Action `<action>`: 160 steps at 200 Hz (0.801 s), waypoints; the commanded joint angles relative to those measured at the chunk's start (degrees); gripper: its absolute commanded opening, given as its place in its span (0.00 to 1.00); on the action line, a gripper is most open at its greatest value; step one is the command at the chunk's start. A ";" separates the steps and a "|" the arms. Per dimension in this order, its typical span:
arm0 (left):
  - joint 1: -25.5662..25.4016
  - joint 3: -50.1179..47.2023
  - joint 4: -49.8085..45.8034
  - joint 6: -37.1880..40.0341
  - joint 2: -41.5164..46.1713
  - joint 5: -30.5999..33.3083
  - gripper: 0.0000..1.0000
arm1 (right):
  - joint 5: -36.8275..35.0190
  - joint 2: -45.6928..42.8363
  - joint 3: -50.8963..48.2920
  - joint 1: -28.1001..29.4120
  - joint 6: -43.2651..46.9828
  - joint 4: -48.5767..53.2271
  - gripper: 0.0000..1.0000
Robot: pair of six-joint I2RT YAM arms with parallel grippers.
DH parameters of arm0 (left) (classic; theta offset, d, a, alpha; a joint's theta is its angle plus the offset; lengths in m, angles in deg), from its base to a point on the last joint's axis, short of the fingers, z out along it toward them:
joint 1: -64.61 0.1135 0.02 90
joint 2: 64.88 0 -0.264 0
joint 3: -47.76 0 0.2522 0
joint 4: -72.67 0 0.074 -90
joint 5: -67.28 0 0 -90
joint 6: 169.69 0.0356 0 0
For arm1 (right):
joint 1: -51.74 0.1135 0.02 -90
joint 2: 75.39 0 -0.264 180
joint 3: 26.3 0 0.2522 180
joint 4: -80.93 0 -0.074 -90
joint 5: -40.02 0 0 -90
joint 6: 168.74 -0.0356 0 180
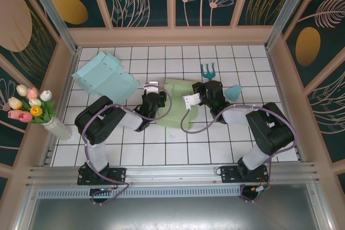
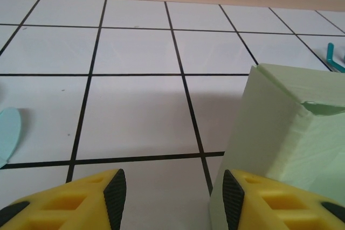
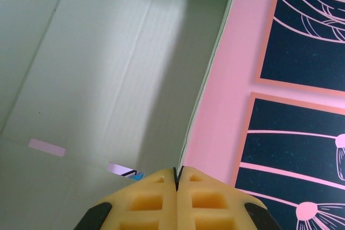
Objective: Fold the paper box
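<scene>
Tabletop — right gripper pinches box (edge).

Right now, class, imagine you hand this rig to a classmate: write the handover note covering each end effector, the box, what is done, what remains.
Left end effector: open, empty, beside an upright corner of the green paper box.
Right end effector: shut on a wall edge of the box.
Box: mid-table, between the arms.
Done: at least one corner stands folded.
Left: the remaining walls and closing, apparently.
</scene>
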 commanded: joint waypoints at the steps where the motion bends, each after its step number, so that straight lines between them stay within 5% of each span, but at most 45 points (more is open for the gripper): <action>1: 0.02 0.00 3.55 2.52 -1.62 -6.62 0.53 | 0.81 -0.36 0.60 -0.03 -0.63 4.99 0.00; 109: 0.03 -4.28 5.12 3.50 1.20 -13.13 0.56 | 0.54 -0.01 0.95 0.00 -0.72 5.50 0.00; 160: 0.04 1.78 0.42 3.71 -2.61 -9.36 0.56 | 0.63 -0.11 0.95 0.23 -0.64 5.68 0.00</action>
